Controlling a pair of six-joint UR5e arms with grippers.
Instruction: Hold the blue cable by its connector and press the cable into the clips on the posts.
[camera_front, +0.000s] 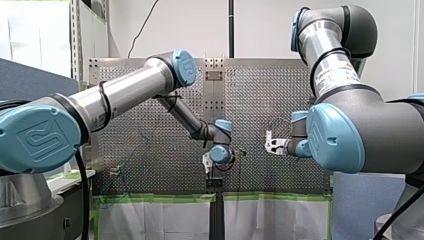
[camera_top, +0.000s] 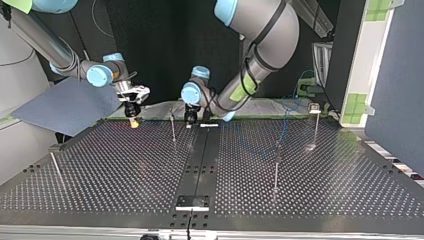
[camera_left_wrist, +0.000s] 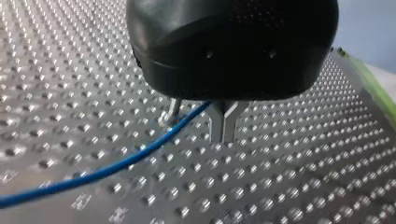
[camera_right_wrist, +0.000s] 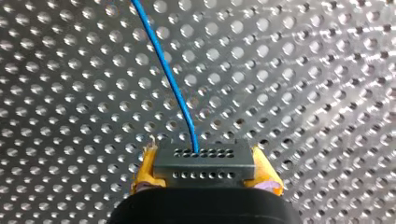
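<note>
Starting with the front view, you have my left gripper (camera_front: 212, 166) low over the middle of the perforated table (camera_front: 150, 150). My right gripper (camera_front: 273, 145) is near it toward the view's right, and the two are apart. You cannot read either one's fingers from here.

In the top view, my right gripper is at the view's left, close to the table's far edge, with its yellow tips just above the surface. My left gripper sits by the centre seam. A thin post (camera_top: 173, 127) stands between the two grippers. Other posts (camera_top: 276, 167) stand well apart from it, toward the view's right and left.

In the left wrist view, the metal fingers (camera_left_wrist: 217, 123) meet at their tips. The blue cable (camera_left_wrist: 116, 165) crosses the table and runs up into the fork above those tips. You cannot tell whether it is pinched there or only guided. A metal stem (camera_left_wrist: 173, 109) rises just beside the fingers.

In the right wrist view, the yellow pads (camera_right_wrist: 145, 168) are clamped on the dark connector (camera_right_wrist: 203, 163). The cable leaves the connector's far face and trails away over the holes.

Watch the cable between the two grippers. If you pull them apart too hard, the wire could strain where it leaves the connector, or the block could twist in the pads. If the cable hangs loose, it may pass beside a clip instead of seating in it. The left fingers also ride close to the table and the stem, so a low pass could scrape or snag.
</note>
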